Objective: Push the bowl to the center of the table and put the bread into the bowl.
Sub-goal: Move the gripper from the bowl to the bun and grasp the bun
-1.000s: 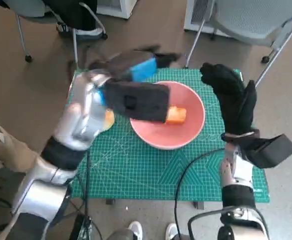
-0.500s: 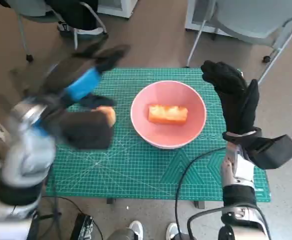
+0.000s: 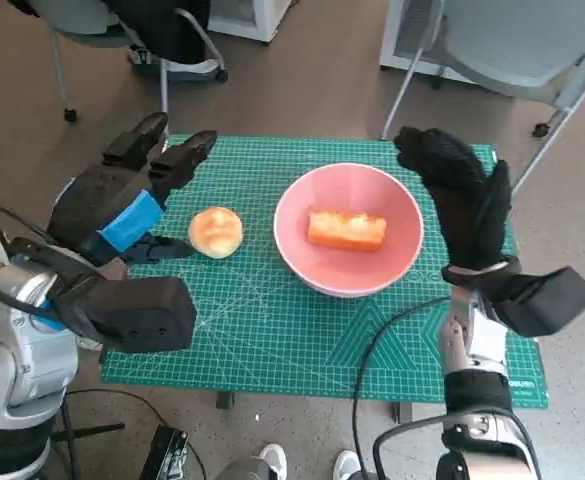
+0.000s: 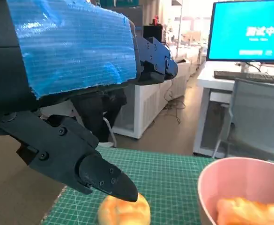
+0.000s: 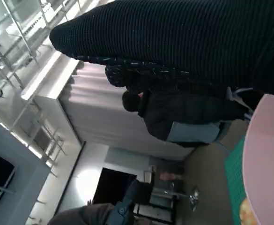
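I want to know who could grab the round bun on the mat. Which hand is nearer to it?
Left. The left hand hovers just beside the bun, empty, while the right hand stands past the bowl's far side.

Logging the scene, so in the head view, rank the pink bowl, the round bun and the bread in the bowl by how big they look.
1. Pink bowl
2. Bread in the bowl
3. Round bun, looking only slightly smaller

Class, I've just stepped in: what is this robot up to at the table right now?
The pink bowl sits on the green mat with a piece of bread in it. The open left hand hovers near a round bun lying on the mat. The open right hand stands beside the bowl.
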